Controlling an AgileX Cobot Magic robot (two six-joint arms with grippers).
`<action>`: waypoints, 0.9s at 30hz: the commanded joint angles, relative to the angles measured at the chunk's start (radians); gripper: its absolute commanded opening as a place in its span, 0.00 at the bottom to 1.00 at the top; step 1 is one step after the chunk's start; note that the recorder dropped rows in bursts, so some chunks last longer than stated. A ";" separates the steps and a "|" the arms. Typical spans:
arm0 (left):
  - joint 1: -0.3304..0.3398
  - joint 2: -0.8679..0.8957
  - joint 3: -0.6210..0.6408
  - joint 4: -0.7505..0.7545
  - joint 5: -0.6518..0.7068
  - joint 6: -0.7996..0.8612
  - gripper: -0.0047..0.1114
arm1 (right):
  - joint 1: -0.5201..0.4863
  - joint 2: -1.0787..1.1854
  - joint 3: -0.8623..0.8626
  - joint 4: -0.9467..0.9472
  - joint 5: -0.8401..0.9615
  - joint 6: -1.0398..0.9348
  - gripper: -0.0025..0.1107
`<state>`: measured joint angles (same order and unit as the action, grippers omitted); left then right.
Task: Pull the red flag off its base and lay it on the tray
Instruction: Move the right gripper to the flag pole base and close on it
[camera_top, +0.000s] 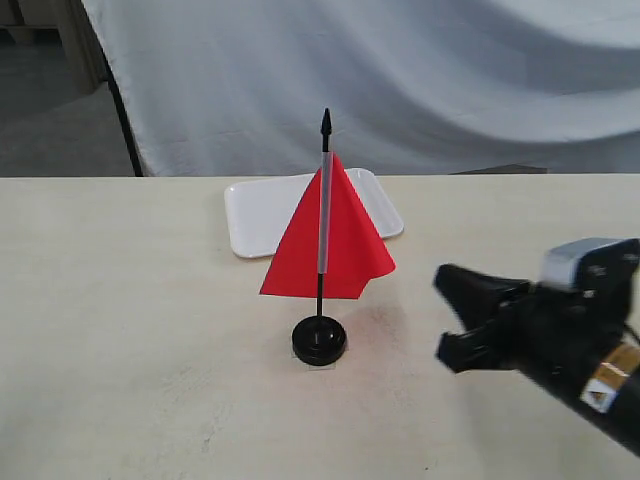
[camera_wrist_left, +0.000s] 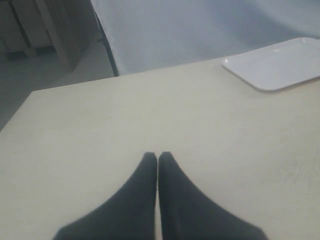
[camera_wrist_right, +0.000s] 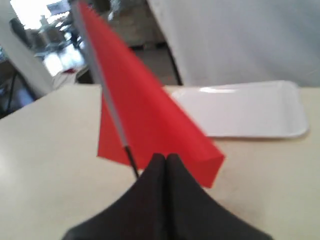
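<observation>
One red flag (camera_top: 335, 240), one base (camera_top: 319, 341), one tray (camera_top: 250, 215), one table (camera_top: 120, 330), and two grippers: left gripper (camera_wrist_left: 158, 157), right gripper (camera_wrist_right: 165, 158).

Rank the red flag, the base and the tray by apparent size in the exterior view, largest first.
1. The red flag and the tray: too close to rank, the tray being farther and partly hidden.
2. The base, clearly smallest.

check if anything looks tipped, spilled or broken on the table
Nothing stands out. The red flag stands upright in its base, the cloth draped down around the pole, and the tray lies flat on the table behind it. No spill or damage shows.
</observation>
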<state>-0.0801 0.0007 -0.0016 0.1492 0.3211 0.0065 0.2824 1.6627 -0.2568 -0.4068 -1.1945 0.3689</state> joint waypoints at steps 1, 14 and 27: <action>-0.008 -0.001 0.002 -0.001 -0.022 -0.007 0.05 | 0.139 0.170 -0.092 -0.004 -0.027 -0.072 0.02; -0.008 -0.001 0.002 -0.001 -0.024 -0.007 0.05 | 0.294 0.195 -0.192 0.254 0.109 -0.096 0.20; -0.008 -0.001 0.002 -0.001 -0.024 -0.007 0.05 | 0.383 0.195 -0.309 0.401 0.297 -0.180 0.94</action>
<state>-0.0801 0.0007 -0.0016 0.1492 0.3077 0.0065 0.6592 1.8552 -0.5483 -0.0957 -0.9466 0.2352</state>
